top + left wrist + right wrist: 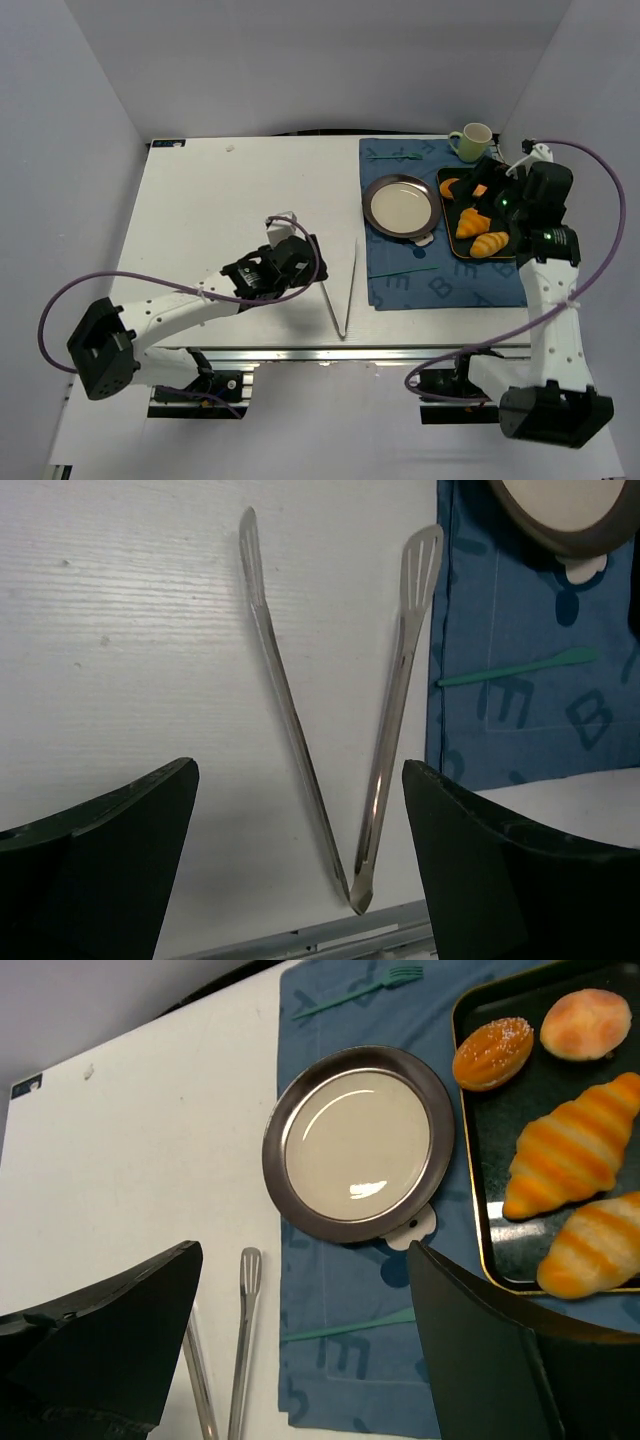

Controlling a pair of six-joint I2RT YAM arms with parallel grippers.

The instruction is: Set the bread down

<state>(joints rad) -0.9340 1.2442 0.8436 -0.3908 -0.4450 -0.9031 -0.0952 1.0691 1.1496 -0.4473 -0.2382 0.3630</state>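
The bread (492, 1052), a small oval orange-brown bun, lies at the far-left corner of the black tray (480, 1160), beside the round metal plate (275, 1160). In the top view the bread (449, 186) sits at the tray's (443, 215) left side, right of the plate (372, 190). My right gripper (492, 190) hovers over the tray, open and empty; in its wrist view the right gripper (303, 1250) looks down on the plate and mat. My left gripper (300, 258) is open and empty above the metal tongs (375, 770), with the left gripper (300, 770) astride their hinge end.
A paler round bun (586, 1022) and two croissants (570, 1150) share the tray. A blue mat (400, 280) lies under plate and tray, with a green fork (385, 155) and a green utensil (405, 270). A mug (472, 141) stands at the back right. The tongs (340, 290) lie left of the mat.
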